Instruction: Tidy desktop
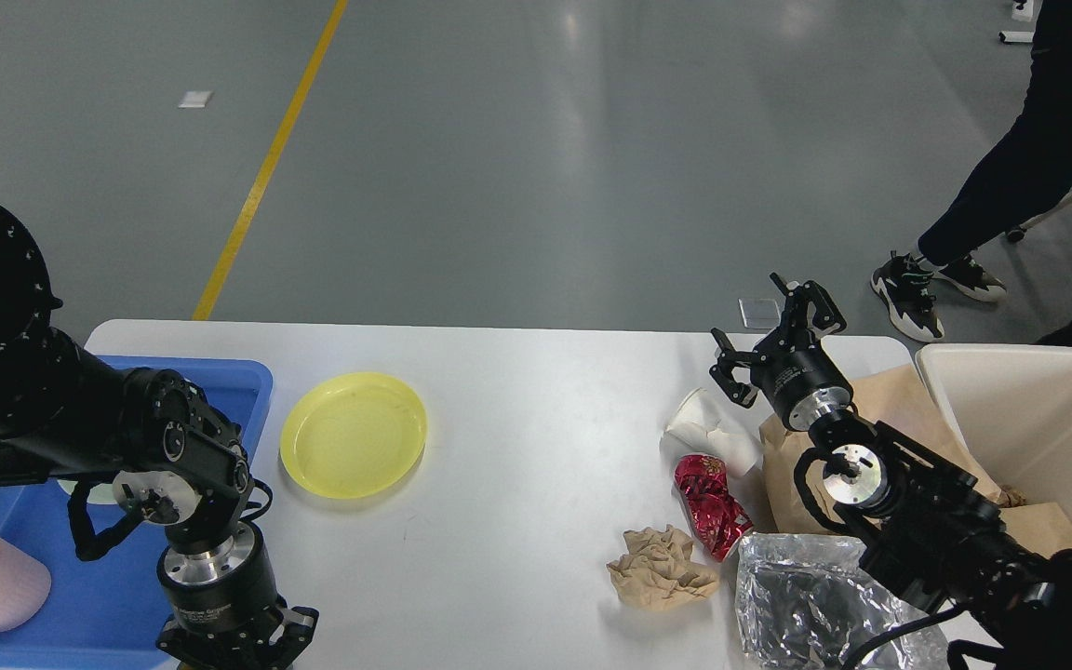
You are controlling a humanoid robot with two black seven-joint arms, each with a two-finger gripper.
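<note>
Head view: glossy white desktop, crumpled brown paper.

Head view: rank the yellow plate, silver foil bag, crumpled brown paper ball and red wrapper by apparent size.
1. silver foil bag, partly cut off by the frame and nearest the camera, so its lead is unsure
2. yellow plate
3. crumpled brown paper ball
4. red wrapper, close to the paper ball in size

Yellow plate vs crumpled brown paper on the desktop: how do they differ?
The yellow plate is round, smooth and intact; the crumpled brown paper is wadded and irregular. The yellow plate lies left of centre beside the blue tray; the crumpled brown paper lies right, among the litter. Both rest on the desktop, ungripped.
</note>
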